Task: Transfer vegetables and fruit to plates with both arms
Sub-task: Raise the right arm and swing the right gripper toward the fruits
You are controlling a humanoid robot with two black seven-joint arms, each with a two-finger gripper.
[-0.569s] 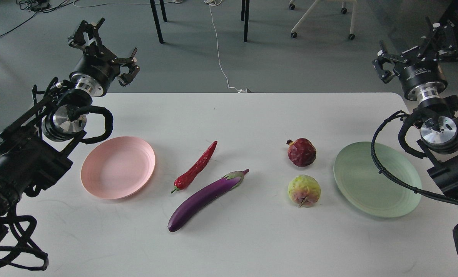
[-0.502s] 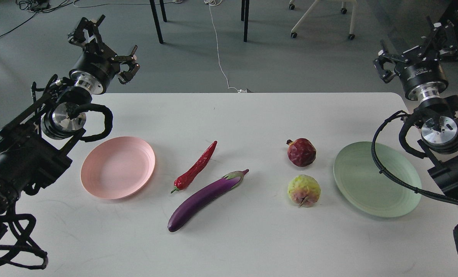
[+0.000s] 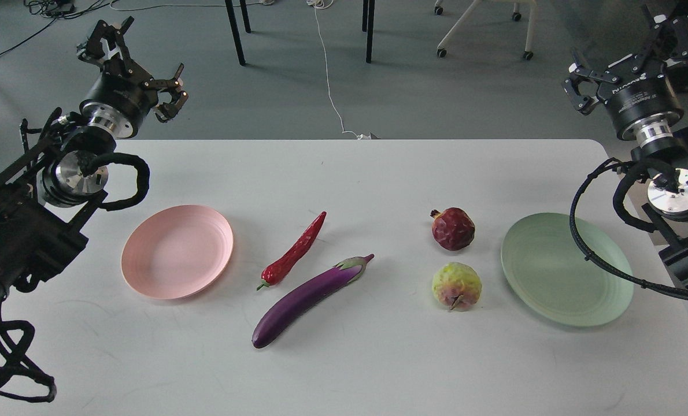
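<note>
The purple eggplant (image 3: 306,298) and the red chili pepper (image 3: 295,250) lie mid-table. The dark red pomegranate-like ball (image 3: 452,229) and the bumpy yellow-green fruit (image 3: 457,286) lie right of them. The pink plate (image 3: 177,251) is at the left and the green plate (image 3: 566,268) at the right; both are empty. My left gripper (image 3: 131,68) is open and empty, raised beyond the table's far left corner. My right gripper (image 3: 630,55) is open and empty, raised beyond the far right corner.
The white table (image 3: 344,358) has its far edge just below both grippers. Beyond it on the grey floor are black table legs (image 3: 235,32), a white cable (image 3: 328,75) and a wheeled chair base (image 3: 483,29).
</note>
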